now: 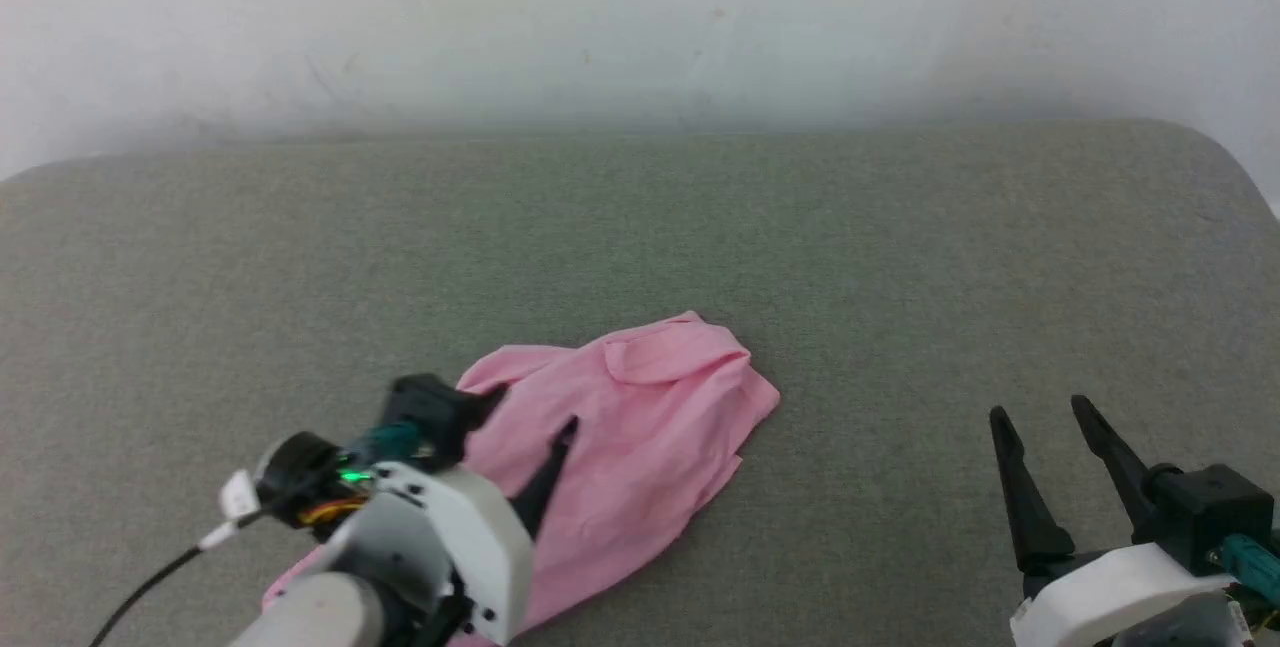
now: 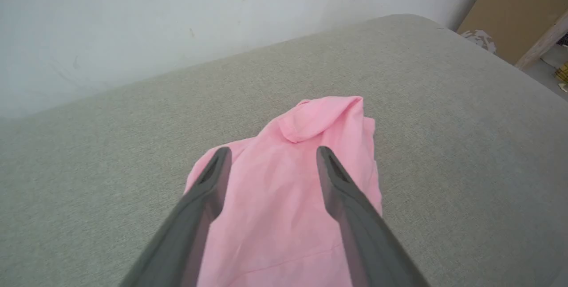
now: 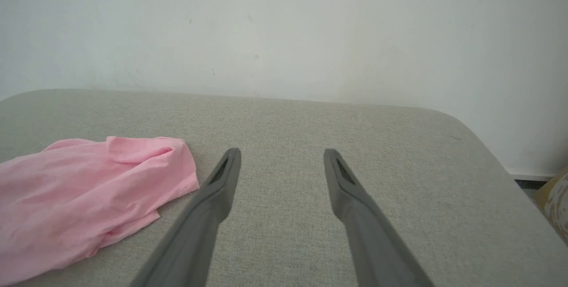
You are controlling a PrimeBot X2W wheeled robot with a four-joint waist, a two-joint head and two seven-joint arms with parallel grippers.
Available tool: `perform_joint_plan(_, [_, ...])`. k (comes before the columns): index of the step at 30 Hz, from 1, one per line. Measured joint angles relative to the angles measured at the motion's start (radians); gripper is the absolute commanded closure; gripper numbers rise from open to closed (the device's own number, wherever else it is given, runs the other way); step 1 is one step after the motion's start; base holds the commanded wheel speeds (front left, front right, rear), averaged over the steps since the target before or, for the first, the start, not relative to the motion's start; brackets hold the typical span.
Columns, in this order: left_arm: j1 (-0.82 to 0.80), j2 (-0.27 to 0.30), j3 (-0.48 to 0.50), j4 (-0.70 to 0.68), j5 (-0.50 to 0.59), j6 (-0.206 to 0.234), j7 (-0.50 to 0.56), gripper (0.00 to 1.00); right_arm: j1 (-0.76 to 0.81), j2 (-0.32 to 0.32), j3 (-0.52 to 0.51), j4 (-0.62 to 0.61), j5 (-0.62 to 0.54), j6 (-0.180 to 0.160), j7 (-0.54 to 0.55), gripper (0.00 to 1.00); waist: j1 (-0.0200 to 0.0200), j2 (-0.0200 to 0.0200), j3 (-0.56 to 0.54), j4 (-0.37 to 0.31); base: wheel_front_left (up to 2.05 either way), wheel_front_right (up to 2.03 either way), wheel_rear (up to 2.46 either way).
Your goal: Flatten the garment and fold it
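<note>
The garment (image 1: 640, 427) is a plain pink cloth lying crumpled on the grey surface, with a fold turned over at its far end. In the left wrist view the garment (image 2: 288, 189) lies under and beyond my fingers. My left gripper (image 1: 532, 407) hovers over its near left part, open, with nothing between the jaws (image 2: 273, 154). My right gripper (image 1: 1040, 412) stands open at the lower right, well apart from the cloth. The right wrist view has the garment (image 3: 88, 189) to the left of my open right gripper (image 3: 282, 154).
A grey fabric-covered surface (image 1: 640, 247) spreads wide around the cloth and ends at a white wall (image 1: 640, 17) behind. Its rounded far right corner (image 3: 461, 123) drops off; a brown board (image 2: 519, 7) stands beyond that edge.
</note>
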Motion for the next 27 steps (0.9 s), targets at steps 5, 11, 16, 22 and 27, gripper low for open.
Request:
perform_joint_plan(5, [-0.077, -0.034, -0.155, 0.053, 0.038, -0.126, 0.106, 0.0, -0.012, 0.0, 0.019, 0.004, -0.006, 0.0, 0.0, 0.0, 0.0, 0.0, 0.018, -0.033, 0.0, 0.0, 0.0])
perform_joint_plan(11, [-0.132, -0.073, -0.274, 0.18, 0.062, -0.225, 0.175, 0.0, -0.029, 0.0, 0.035, 0.008, -0.006, 0.0, -0.001, 0.0, 0.0, 0.0, 0.05, -0.063, 0.0, 0.0, 0.0])
perform_joint_plan(16, [-0.179, -0.09, -0.335, 0.295, 0.083, -0.258, 0.206, 0.0, -0.049, 0.0, 0.048, 0.018, -0.006, 0.0, -0.003, 0.0, 0.0001, 0.0, 0.077, -0.084, 0.0, 0.0, 0.0])
perform_joint_plan(22, [-0.252, -0.096, -0.385, 0.381, 0.088, -0.285, 0.259, 0.0, -0.06, 0.0, 0.049, 0.033, -0.004, 0.0, -0.009, 0.0, 0.0, 0.0, 0.093, -0.102, 0.0, 0.0, 0.0])
perform_joint_plan(27, [-0.296, -0.089, -0.417, 0.394, 0.081, -0.288, 0.23, 1.0, -0.061, 0.0, 0.043, 0.045, -0.003, 0.0, -0.009, 0.0, 0.0, 0.0, 0.076, -0.1, 0.0, 0.0, 0.0])
